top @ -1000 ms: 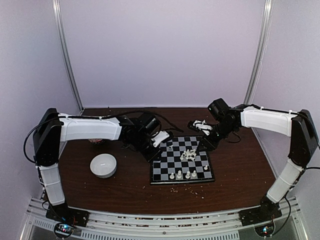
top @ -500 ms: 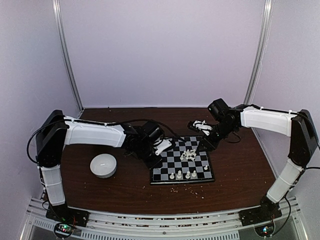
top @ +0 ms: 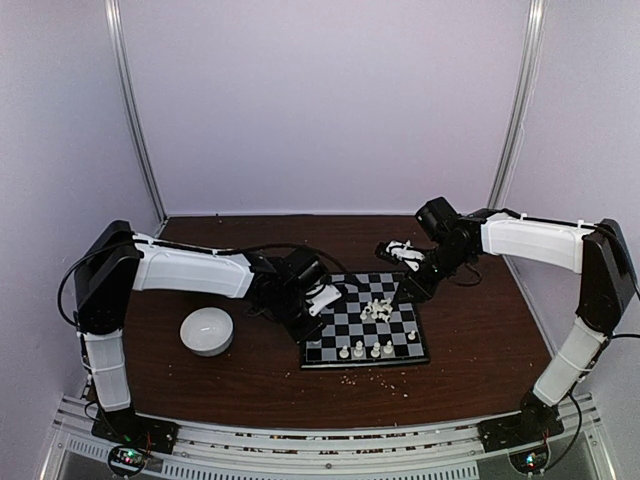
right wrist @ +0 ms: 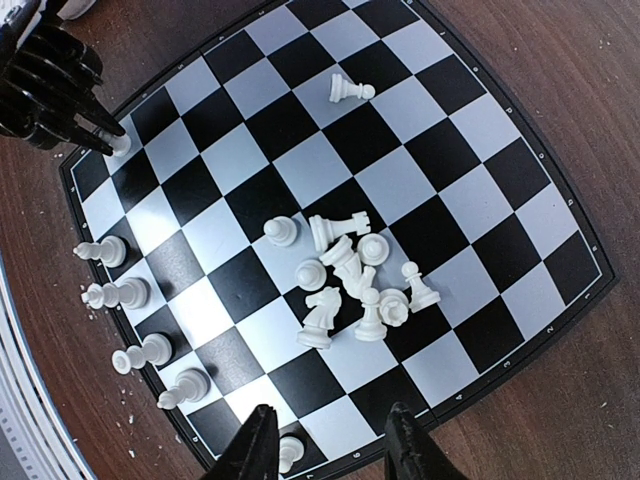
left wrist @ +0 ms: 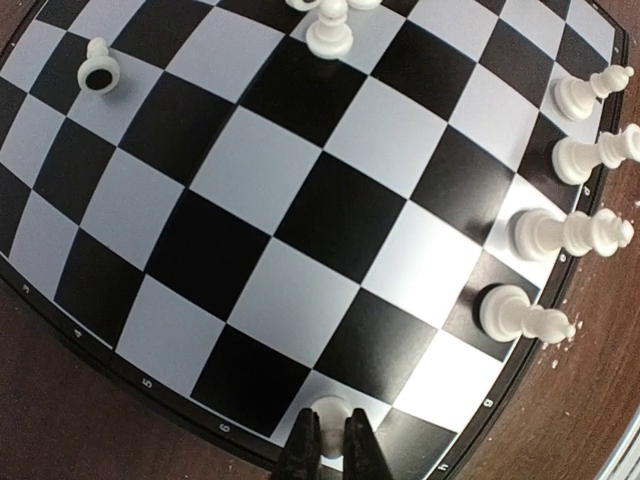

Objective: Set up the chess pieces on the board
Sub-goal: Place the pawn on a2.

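Note:
The board lies mid-table, black and pale grey checks. My left gripper is low over its left edge, shut on a small white pawn that rests on a pale edge square. Three or more chess pieces stand in a row along the near edge. A loose heap of pieces lies at the board's middle. One pawn lies on its side apart. My right gripper hovers open above the board's far right edge, with nothing between its fingers.
A round white bowl stands left of the board, under the left arm. Crumbs are scattered on the brown table in front of the board. One more piece stands on the edge square below my right gripper's left finger.
My left gripper has moved nearer along the board's left edge and come down with the pawn. The right arm and the pieces on the board have stayed put.

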You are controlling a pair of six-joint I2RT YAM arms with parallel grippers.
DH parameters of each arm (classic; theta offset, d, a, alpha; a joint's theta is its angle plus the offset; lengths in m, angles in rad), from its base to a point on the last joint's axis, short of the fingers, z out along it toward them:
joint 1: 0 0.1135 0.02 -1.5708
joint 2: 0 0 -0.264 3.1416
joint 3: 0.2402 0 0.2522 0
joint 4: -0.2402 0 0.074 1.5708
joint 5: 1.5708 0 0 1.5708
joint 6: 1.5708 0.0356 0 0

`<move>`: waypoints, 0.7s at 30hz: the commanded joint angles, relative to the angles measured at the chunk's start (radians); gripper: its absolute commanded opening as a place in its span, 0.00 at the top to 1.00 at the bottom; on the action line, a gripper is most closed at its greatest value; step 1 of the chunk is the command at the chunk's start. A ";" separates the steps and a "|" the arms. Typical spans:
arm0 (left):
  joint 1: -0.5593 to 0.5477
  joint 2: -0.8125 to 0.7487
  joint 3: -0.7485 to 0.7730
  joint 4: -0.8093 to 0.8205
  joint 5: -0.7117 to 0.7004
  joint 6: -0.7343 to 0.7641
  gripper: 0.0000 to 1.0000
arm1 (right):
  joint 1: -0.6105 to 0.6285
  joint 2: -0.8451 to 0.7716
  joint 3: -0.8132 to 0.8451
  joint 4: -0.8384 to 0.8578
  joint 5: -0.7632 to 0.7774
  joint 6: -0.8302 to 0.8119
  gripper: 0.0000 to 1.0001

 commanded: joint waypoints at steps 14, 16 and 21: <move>0.002 -0.016 -0.028 0.027 -0.024 0.004 0.94 | 0.002 0.003 -0.005 -0.001 0.006 -0.003 0.63; 0.002 -0.022 -0.028 0.026 -0.026 0.006 0.94 | 0.002 0.006 -0.004 -0.003 0.006 -0.003 0.62; 0.002 -0.032 -0.034 0.024 -0.018 0.009 0.96 | 0.002 0.004 -0.004 -0.002 0.005 -0.003 0.62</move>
